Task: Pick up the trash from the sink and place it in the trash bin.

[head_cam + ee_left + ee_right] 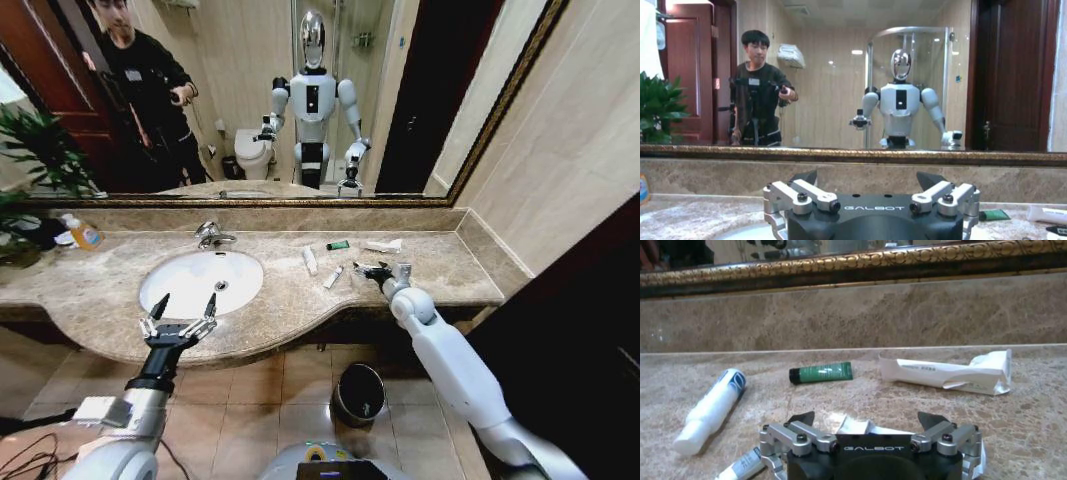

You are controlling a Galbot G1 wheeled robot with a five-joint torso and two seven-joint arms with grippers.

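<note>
Left claw [183,305] (splayed) over sink [160,275] rim.

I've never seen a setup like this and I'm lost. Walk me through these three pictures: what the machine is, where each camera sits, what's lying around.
It is a white two-armed robot on wheels, seen in the bathroom mirror. One camera looks down from its head; two sit on its wrists. The left claw hovers open at the front edge of the oval white sink, holding nothing. The right claw is open, low over the beige marble countertop, beside the trash: a small white tube with blue print, a short green tube and a crumpled white wrapper. The round dark trash bin stands on the floor.
</note>
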